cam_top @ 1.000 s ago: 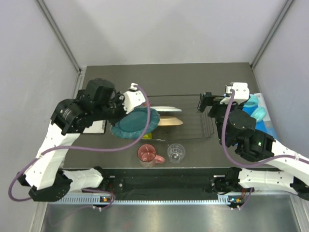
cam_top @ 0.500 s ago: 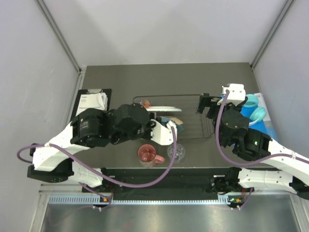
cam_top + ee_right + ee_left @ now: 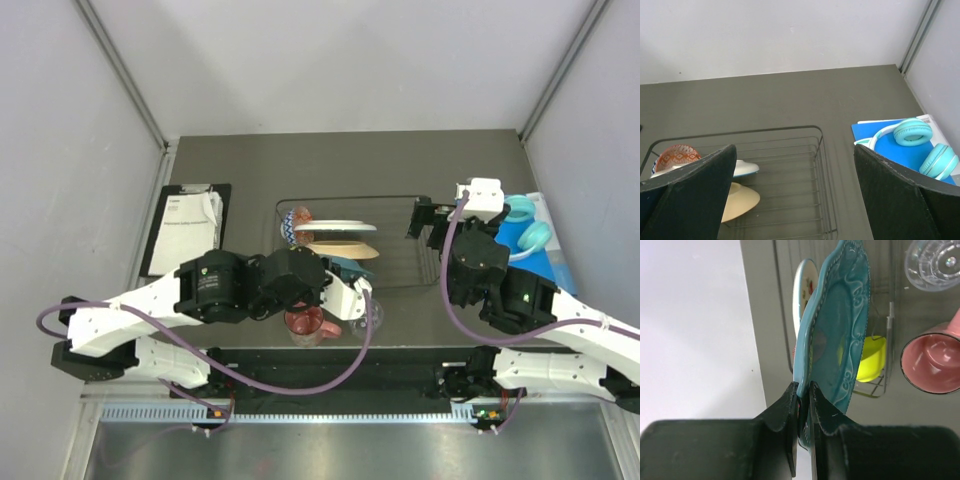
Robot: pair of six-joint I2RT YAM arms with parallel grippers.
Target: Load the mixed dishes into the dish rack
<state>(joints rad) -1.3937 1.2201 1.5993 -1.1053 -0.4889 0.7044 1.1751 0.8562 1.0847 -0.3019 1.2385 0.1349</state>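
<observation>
Top external: dish rack [image 3: 400, 197] sits centre, loading step. I've got the teal scalloped plate [image 3: 840, 335] on edge at its near side, pinched in the left gripper [image 3: 801, 390]. Next it likely needs lowering between free dividers; right gripper [image 3: 794, 147] gapes empty.

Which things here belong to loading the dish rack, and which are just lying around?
Job: dish rack, teal scalloped plate, white plate with red spots, peach plate, blue-patterned small bowl, lime-green bowl, pink mug, clear glass.
Lying about: turquoise headphones, clipboard.
</observation>
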